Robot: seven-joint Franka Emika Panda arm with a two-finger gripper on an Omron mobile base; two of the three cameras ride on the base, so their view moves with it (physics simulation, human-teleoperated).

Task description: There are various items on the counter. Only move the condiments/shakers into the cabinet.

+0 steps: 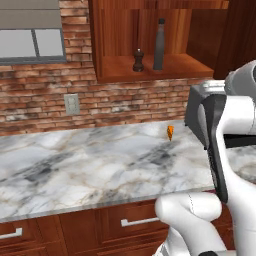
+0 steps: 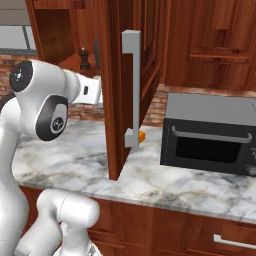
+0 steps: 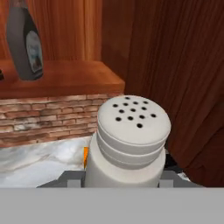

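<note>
Basically two are sitting on the cabinet shelf; gripper is probably clamping the pale shaker, fingertips hidden, still undelivered.

Black microwave on right of frame. Wall outlet on brick wall, left. Grey-paned window upper left.

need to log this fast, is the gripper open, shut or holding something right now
gripper: shut on the pale grey shaker, carried above the counter near the cabinet shelf.
</note>
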